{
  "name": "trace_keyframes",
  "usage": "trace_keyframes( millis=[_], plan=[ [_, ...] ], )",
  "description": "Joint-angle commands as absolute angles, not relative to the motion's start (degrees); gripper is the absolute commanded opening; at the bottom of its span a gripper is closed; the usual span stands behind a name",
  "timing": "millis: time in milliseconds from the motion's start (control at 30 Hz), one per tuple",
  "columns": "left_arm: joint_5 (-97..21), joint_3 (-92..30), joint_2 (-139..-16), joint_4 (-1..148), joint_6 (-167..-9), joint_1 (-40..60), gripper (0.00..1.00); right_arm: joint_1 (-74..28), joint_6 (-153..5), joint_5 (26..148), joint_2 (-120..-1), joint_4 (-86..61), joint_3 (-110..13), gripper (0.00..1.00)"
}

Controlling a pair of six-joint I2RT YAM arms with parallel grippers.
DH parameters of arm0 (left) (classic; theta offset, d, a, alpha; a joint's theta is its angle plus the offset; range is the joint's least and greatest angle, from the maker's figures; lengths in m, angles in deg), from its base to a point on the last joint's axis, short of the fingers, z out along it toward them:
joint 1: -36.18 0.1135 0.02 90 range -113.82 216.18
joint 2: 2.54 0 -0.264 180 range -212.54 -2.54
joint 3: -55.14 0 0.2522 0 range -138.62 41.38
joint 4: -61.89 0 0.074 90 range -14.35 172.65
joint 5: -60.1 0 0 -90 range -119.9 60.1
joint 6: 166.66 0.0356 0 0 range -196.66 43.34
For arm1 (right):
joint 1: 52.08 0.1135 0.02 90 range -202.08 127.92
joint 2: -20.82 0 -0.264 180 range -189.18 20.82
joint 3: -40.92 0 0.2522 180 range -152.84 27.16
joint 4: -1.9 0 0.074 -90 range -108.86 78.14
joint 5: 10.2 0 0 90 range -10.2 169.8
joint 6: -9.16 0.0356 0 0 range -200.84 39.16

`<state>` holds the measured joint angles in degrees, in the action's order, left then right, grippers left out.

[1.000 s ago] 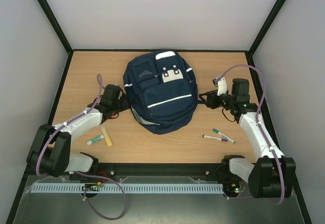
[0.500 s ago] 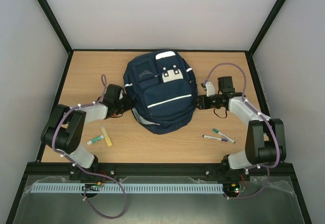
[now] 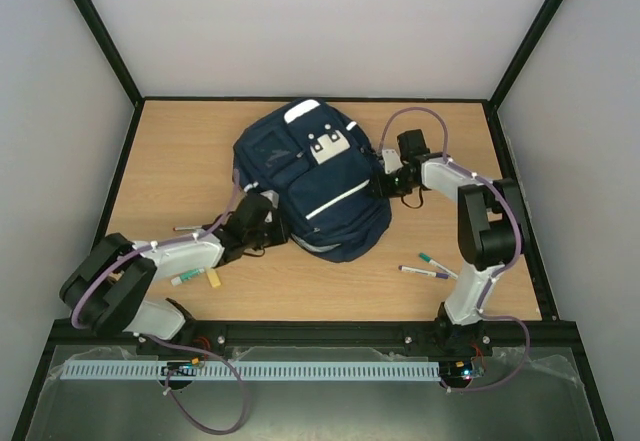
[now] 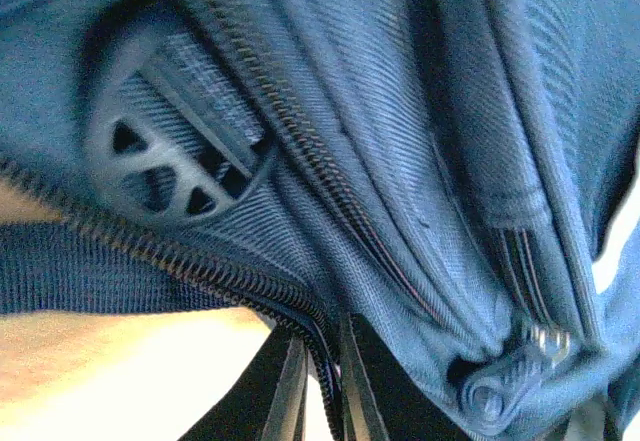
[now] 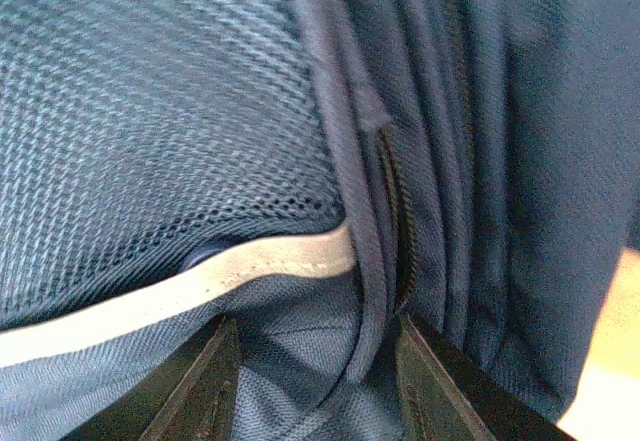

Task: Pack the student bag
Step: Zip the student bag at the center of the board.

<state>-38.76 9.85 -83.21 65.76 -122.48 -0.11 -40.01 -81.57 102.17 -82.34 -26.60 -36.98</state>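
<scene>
The student bag [image 3: 315, 186] looks soft and floppy, best held at seams. The left gripper [image 4: 322, 346] pinches its near-left zipper seam [image 4: 200, 264]; the right gripper [image 5: 315, 341] is open around a far-right fold [image 5: 362, 261].

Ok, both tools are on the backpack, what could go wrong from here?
The left tool pinches the backpack by thin fabric along its zipper; that hold may slip. The left arm lies right beside the green marker, so dragging the backpack could sweep it away.
</scene>
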Motion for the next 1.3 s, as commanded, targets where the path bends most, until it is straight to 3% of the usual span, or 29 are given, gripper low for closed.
trace_keyframes(
  millis=[0, 33, 167, 267, 333, 433, 500, 700, 867, 1100, 1167, 1233, 1267],
  plan=[
    [-39.62, 7.93, -82.48, 66.85, -122.82, -6.42, 0.13, -39.29, -79.38, 99.0, -87.13, -29.65, -43.91, 0.44],
    [-38.75, 6.24, -82.21, 69.69, -121.96, -7.2, 0.17, -39.25, -79.09, 98.96, -86.54, -30.04, -44.7, 0.44],
    [-30.51, 1.15, -76.39, 84.5, -118.65, -8.55, 0.6, -39.32, -79.18, 99.35, -79.98, -31.19, -45.23, 0.45],
    [-25.97, 0.36, -68.83, 91.56, -117.93, -8.39, 0.77, -39.3, -79.59, 99.51, -74.23, -32.89, -44.56, 0.45],
    [-23.89, 0.94, -65.49, 94.07, -117.41, -8.27, 0.81, -39.28, -79.04, 102.25, -70.01, -32.56, -42.25, 0.46],
    [-20.42, 2.79, -64.01, 96.07, -115.61, -8.08, 0.77, -39.1, -78.88, 109.15, -64.06, -27.37, -34.58, 0.47],
    [-18.07, 4.44, -66.37, 96.47, -114.73, -7.83, 0.66, -38.73, -81.1, 113.22, -62.33, -24.84, -30.04, 0.45],
    [-17.0, 5.38, -71.99, 91.28, -114.94, -6.05, 0.47, -38.79, -81.99, 115.55, -65.14, -25.22, -29.63, 0.43],
    [-15.8, 4.06, -75.69, 88.61, -116.59, -4.63, 0.45, -38.77, -82.26, 115.98, -66.43, -25.65, -29.79, 0.43],
    [-17.19, 2.72, -79.86, 87.71, -115.82, -4.42, 0.26, -38.77, -82.81, 116.24, -67.93, -25.83, -30.01, 0.41],
    [-16.85, 2.81, -80.64, 87.37, -115.46, -4.42, 0.29, -38.79, -83.26, 116.75, -68.89, -26.36, -30.31, 0.41],
    [-15.68, 2.18, -82.16, 87.6, -115.28, -4.36, 0.41, -38.8, -83.78, 117.23, -69.49, -26.86, -30.63, 0.41],
    [-14.71, 1.54, -83.24, 87.94, -115.19, -4.34, 0.43, -38.65, -83.94, 117.25, -69.38, -26.82, -30.66, 0.42]
  ],
)
